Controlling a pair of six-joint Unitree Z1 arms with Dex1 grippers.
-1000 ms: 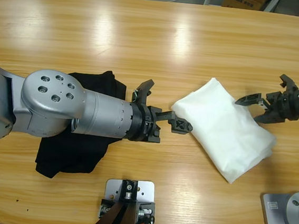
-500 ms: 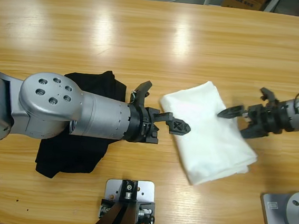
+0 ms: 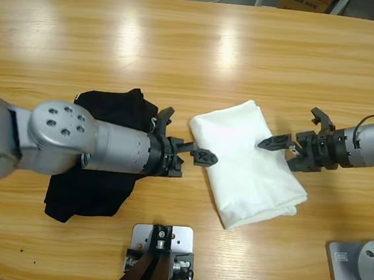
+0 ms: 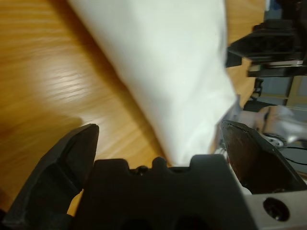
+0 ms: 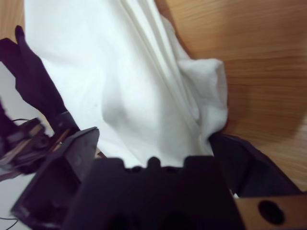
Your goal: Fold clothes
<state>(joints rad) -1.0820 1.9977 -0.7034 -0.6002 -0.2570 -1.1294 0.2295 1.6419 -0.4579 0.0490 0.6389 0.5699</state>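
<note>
The long wooden worktop (image 3: pixel 195 55) fills the high view, bare and glossy across its far half. The left arm (image 3: pixel 74 144), the largest thing on it, comes in from nine o'clock and lies across a crumpled black garment (image 3: pixel 114 103), which spreads under and beside the forearm at about eight o'clock from the middle. The folded white T-shirt (image 3: pixel 251 166) lies flat on the wood slightly toward four o'clock from the centre, a slanted oblong with its long side running from eleven o'clock to five o'clock. The right arm (image 3: pixel 372 141) enters from three o'clock.

The left claw (image 3: pixel 185 145) sits at the shirt's nine o'clock corner, its jaws spread wide; in the left wrist view the white cloth (image 4: pixel 163 62) runs between the two parted jaws, with nothing pinched. The right claw (image 3: pixel 295 134) is at the shirt's two o'clock edge, jaws likewise spread apart; one tip lies over the cloth, and the right wrist view shows the rumpled white folds (image 5: pixel 139 86) between them, unclamped.
</note>
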